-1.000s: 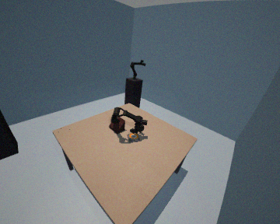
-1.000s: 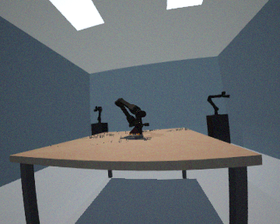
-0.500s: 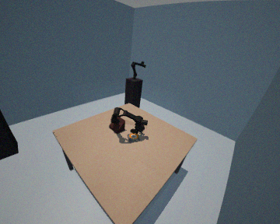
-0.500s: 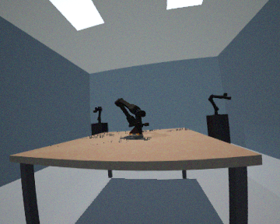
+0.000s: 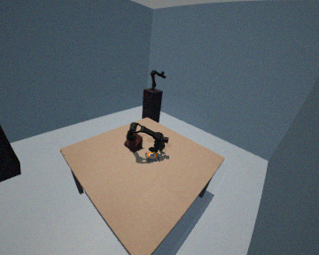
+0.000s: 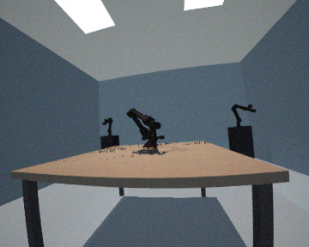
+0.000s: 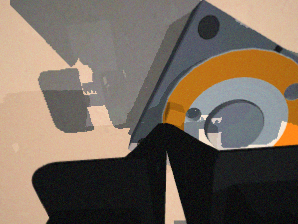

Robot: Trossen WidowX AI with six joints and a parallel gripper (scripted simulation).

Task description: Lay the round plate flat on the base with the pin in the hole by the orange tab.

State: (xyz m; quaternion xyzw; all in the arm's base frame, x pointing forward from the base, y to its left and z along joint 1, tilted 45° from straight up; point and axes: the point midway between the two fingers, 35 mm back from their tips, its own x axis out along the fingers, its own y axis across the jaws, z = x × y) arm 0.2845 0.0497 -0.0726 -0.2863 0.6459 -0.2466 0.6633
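The round plate [image 7: 245, 62] [image 5: 152, 155] has an orange outer band and a grey inner ring around the post [image 7: 243, 116]. The dark grey base [image 7: 187, 54] under it shows a corner and one long edge in the wrist view. A small dark round spot [image 7: 193, 114] shows in the ring's left part, and another round spot [image 7: 292, 91] at the right. My gripper [image 7: 164, 128] is shut and empty, its tips at the plate's left rim in the wrist view; contact cannot be told. The fingers hide the lower rim. I cannot clearly make out the tab, the pin, or whether the plate lies flat.
The wooden table [image 5: 136, 199] [image 6: 191, 165] carries the arm's reddish-brown mount [image 5: 133, 142], close beside the base. Arm shadows fall left of the base in the wrist view. Other small arms stand on dark pedestals [image 5: 151, 104] [image 6: 240, 141] away from the table.
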